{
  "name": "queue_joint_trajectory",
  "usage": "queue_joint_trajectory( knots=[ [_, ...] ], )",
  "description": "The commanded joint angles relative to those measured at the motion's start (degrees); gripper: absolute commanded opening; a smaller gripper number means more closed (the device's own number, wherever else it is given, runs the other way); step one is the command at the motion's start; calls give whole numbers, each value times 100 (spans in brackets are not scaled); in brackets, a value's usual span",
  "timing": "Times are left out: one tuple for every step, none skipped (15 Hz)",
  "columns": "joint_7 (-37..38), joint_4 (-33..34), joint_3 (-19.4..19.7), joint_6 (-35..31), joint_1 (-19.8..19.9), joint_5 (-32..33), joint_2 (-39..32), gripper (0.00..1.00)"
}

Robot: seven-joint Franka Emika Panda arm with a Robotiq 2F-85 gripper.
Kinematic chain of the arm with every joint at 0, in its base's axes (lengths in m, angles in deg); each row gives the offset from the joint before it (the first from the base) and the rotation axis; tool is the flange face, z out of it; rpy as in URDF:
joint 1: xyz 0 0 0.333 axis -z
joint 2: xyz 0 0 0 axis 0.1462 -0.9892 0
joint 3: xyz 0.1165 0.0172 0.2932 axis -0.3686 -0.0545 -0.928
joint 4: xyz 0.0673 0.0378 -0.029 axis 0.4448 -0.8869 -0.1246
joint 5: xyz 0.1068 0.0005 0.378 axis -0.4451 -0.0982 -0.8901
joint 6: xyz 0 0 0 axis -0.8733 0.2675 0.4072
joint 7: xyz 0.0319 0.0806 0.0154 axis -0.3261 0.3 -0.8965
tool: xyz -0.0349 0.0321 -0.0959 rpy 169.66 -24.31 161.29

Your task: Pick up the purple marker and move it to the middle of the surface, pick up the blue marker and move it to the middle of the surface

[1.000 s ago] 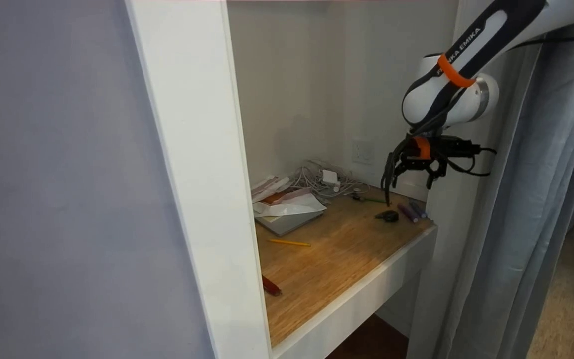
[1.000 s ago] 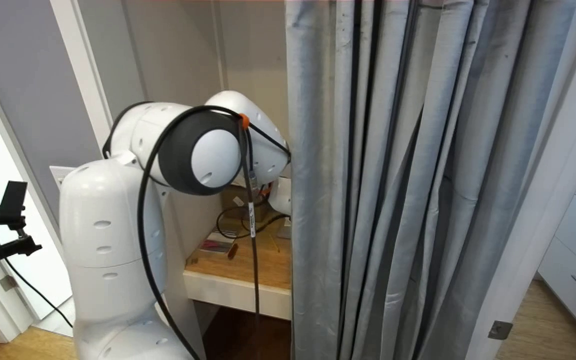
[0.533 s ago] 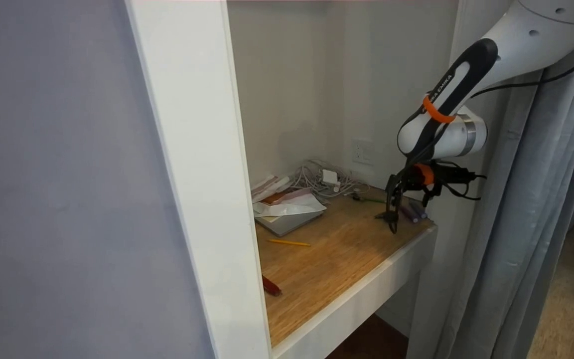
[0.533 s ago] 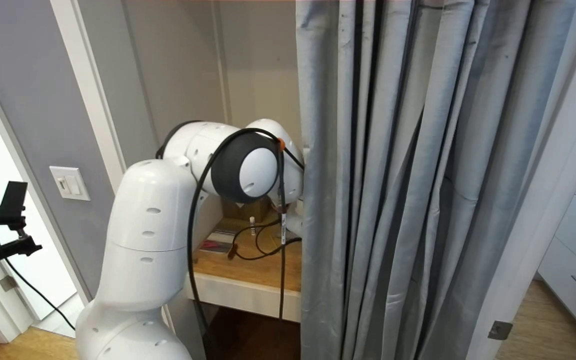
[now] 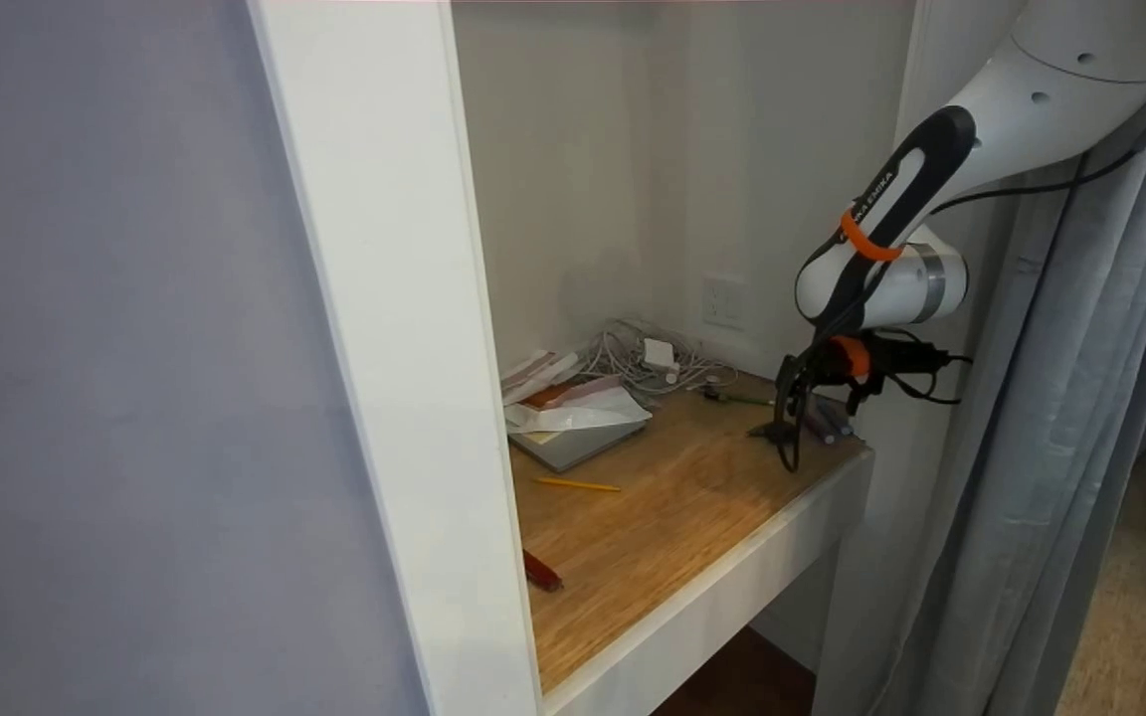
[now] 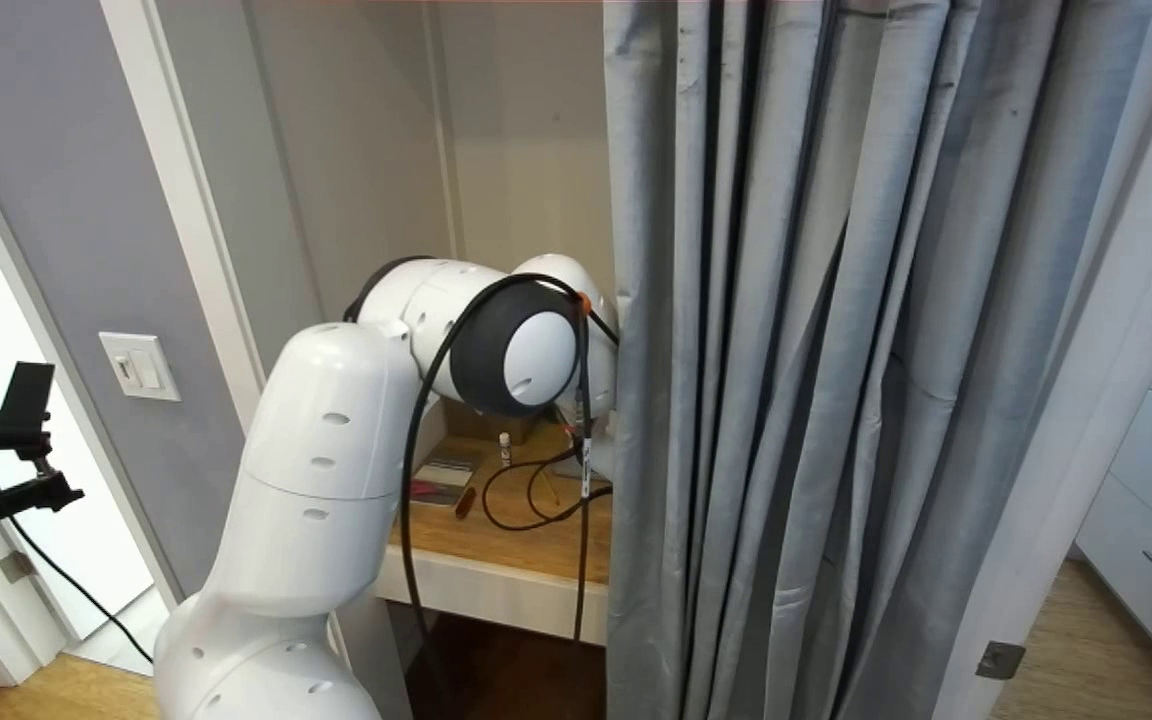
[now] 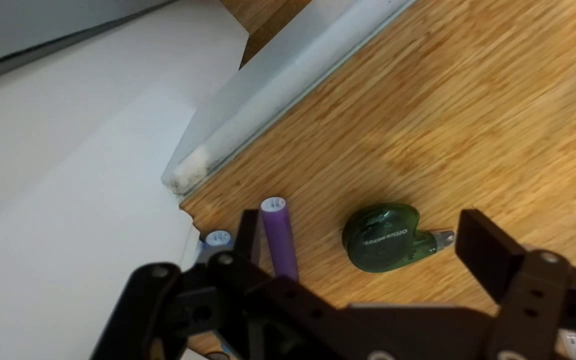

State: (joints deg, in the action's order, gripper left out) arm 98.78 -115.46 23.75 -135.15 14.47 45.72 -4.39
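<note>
End effector (image 7: 360,222) spread wide, cylindrical purple marker (image 7: 281,241) lying on streaky-grained wooden surface (image 7: 443,135)

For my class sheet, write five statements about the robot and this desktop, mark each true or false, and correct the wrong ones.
1. The tool is open. True.
2. In the wrist view, the green Office Depot correction tape lies to the right of the purple marker. True.
3. The tool is gripping the purple marker. False: the marker lies ungripped on the wooden desktop.
4. In the wrist view, both markers show in full. False: the tool hides part of the purple marker and part of the blue marker.
5. In an exterior view, the yellow pencil lies on the wooden desktop. True.
</note>
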Motion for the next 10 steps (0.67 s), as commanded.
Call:
queue_joint_trajectory(
  knots=[
    [-30, 96, 224, -94, -160, 101, -124, 100],
    [-167, 180, 138, -160, -55, 10, -219, 100],
    [-196, 217, 196, -251, -75, 74, -288, 100],
    [-298, 267, 132, -298, -5, -11, -345, 100],
    [-387, 347, 100, -424, 54, -50, -456, 100],
    [-490, 416, 58, -579, 109, -69, -553, 100],
    [-567, 514, -13, -670, 189, -136, -670, 100],
    [-674, 597, -101, -767, 283, -197, -772, 100],
    [-791, 670, -161, -879, 350, -193, -876, 100],
    [-900, 759, -259, -976, 458, -224, -989, 100]
  ],
)
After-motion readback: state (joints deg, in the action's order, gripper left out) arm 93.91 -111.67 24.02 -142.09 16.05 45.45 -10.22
